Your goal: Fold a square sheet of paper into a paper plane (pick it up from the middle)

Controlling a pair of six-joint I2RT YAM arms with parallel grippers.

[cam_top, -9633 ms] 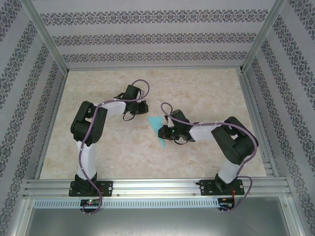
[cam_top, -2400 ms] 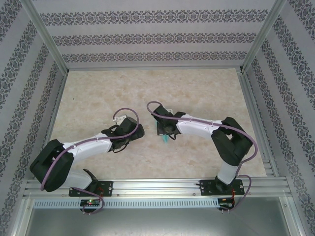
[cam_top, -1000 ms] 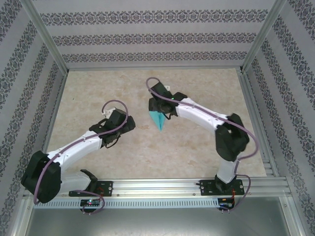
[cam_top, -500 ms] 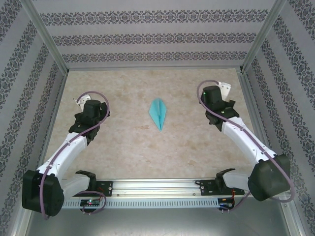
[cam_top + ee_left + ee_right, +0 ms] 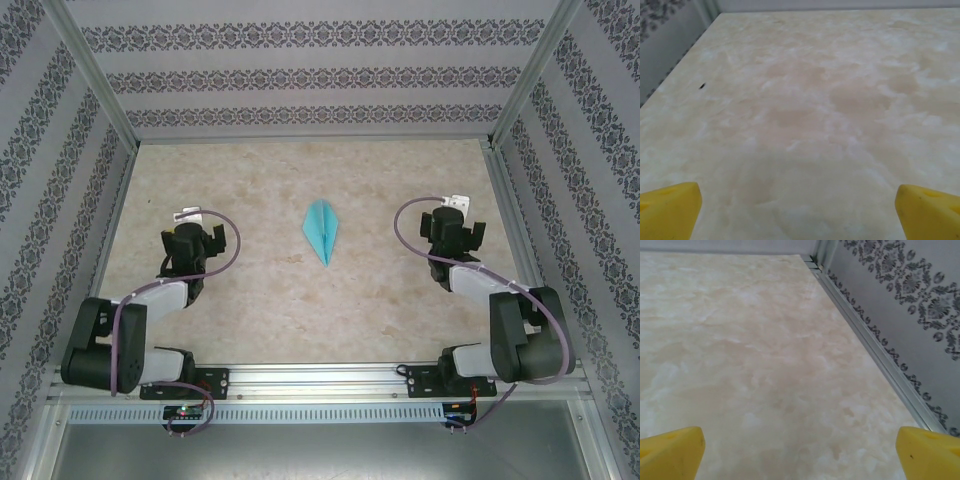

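Observation:
A turquoise paper plane [image 5: 322, 231], a narrow pointed dart with a centre crease, lies flat in the middle of the marble table, its tip toward the arms. My left gripper [image 5: 192, 237] is folded back at the left, well apart from the plane, and stands open. My right gripper [image 5: 453, 228] is folded back at the right, equally far from it, also open. In the left wrist view the yellow fingertips [image 5: 667, 210] sit at the frame's bottom corners with bare table between them. The right wrist view shows the same wide-set yellow fingertips [image 5: 671, 452].
Patterned walls and aluminium posts enclose the table [image 5: 300, 310]. A metal rail [image 5: 875, 350] runs along the table's right edge close to my right gripper. A small dark speck [image 5: 702, 86] lies on the table near the left edge.
Both arms have drawn back toward their bases, upper arms folding down. The paper plane has stayed put in the middle since the right gripper let it go a second ago.

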